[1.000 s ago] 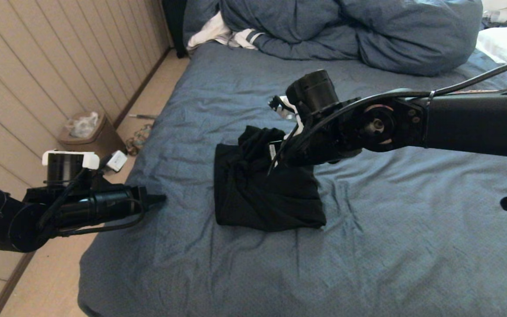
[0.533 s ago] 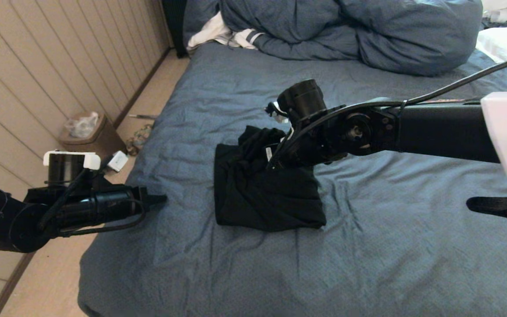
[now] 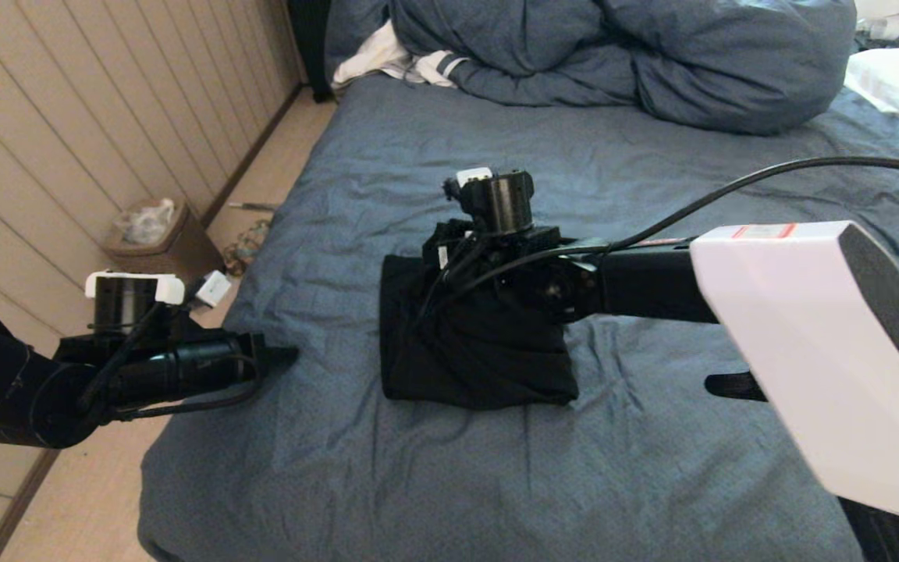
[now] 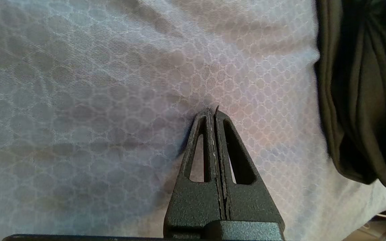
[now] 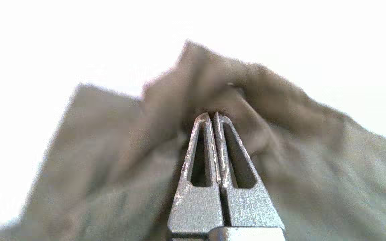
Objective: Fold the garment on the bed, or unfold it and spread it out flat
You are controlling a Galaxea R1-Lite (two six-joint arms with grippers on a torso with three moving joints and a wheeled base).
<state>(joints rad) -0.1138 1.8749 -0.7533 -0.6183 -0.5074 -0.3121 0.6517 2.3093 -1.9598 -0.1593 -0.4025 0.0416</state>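
The black T-shirt [image 3: 473,351] lies bunched in a rough folded square near the middle of the bed [image 3: 652,437], on the wrinkled blue-grey sheet. Only plain black cloth shows; no print or lettering can be read on it from any view. Its far edge is hidden behind the right arm, which reaches across the head view and blocks much of the bed's right side with its white casing.

The right gripper [image 5: 212,115] sits over the shirt's far part. In the right wrist view its two fingers are pressed together, tips set against a raised ridge of the cloth. Whether any fabric is pinched between them cannot be told, since the tips sink into the fold. The surroundings in that view are washed out to white, so nothing beyond the shirt can be made out.

The left gripper [image 4: 213,112] hangs low over the sheet near the bed's left edge, fingers closed on nothing, well apart from the shirt in the head view; the shirt's edge [image 4: 357,100] shows at the side of the left wrist view.

A bunched duvet [image 3: 621,55] lies at the far end of the bed, cut off by the frame. A small bin [image 3: 154,238] stands on the floor by the wall. A red-edged label on the white casing is too small to read.
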